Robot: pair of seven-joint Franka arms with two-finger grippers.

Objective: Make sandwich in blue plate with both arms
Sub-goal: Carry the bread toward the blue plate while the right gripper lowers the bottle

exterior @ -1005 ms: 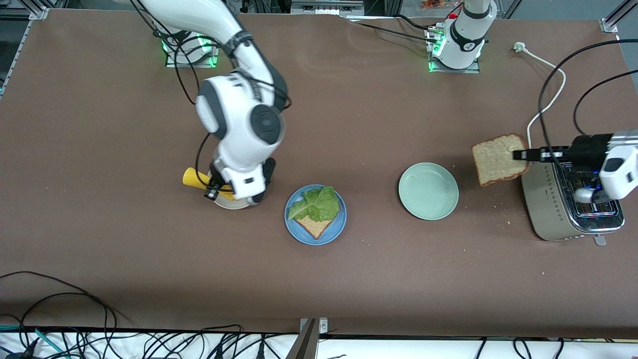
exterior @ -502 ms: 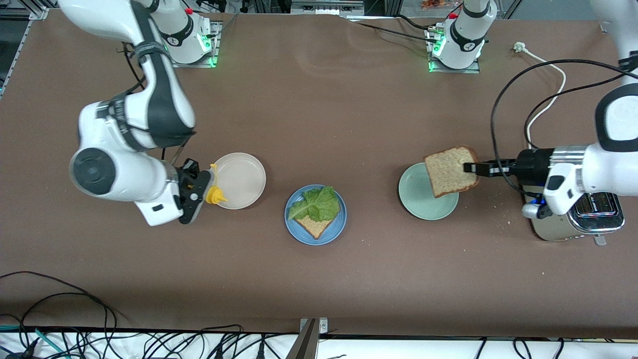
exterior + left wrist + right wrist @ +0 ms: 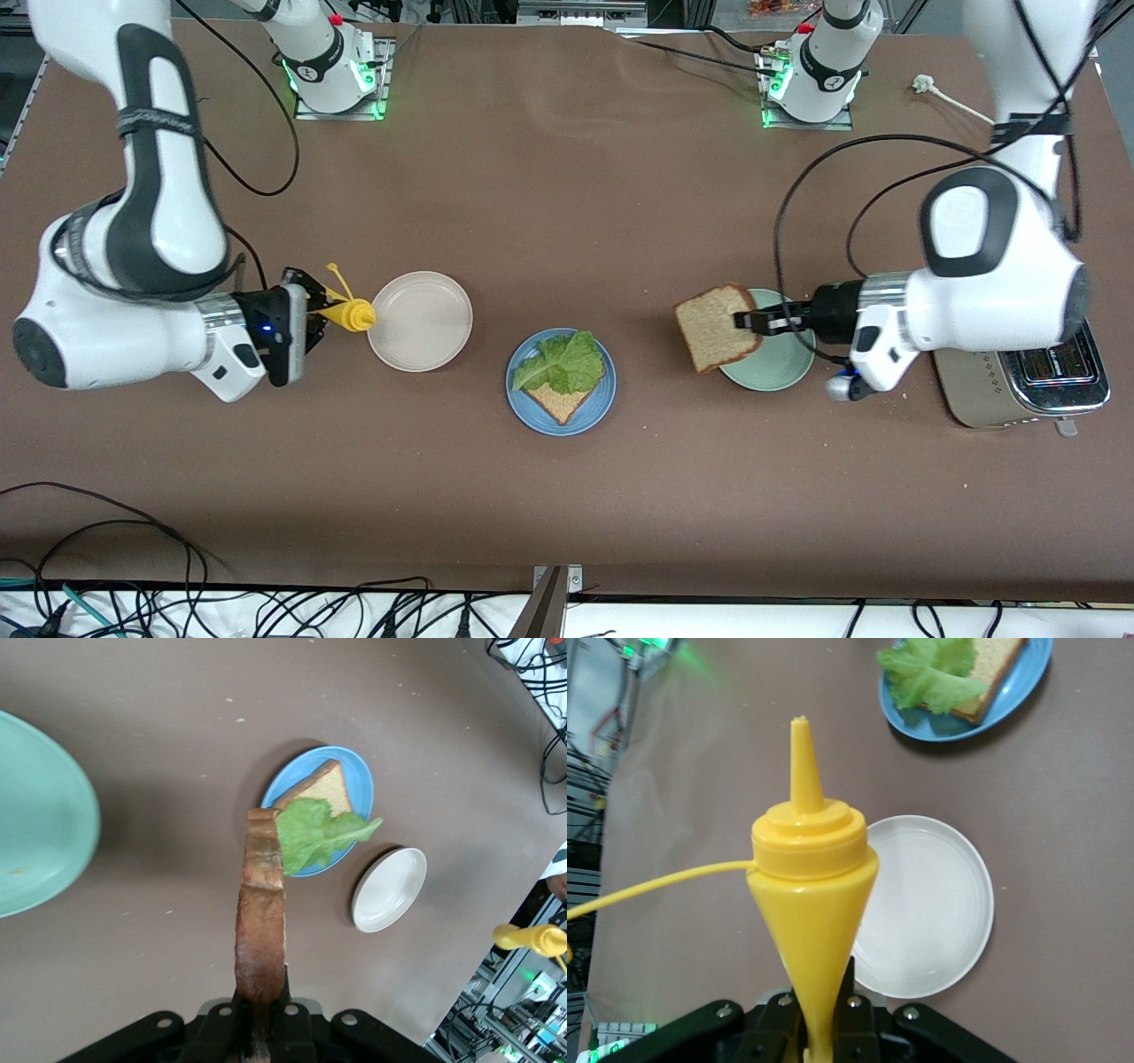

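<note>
Tan bread slice clamped edge-on in left gripper jaws, over pale green plate rim; right gripper jaws clamp yellow bottle, nozzle toward beige plate.

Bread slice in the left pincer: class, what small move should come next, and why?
Probably carry the bread slice onward to above the blue plate. The left pincer holds it over the green plate, while the lettuce lies untopped.

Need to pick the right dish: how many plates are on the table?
3. The blue plate sits mid-table, the beige plate toward the right arm's end, the pale green plate toward the left arm's end.
</note>
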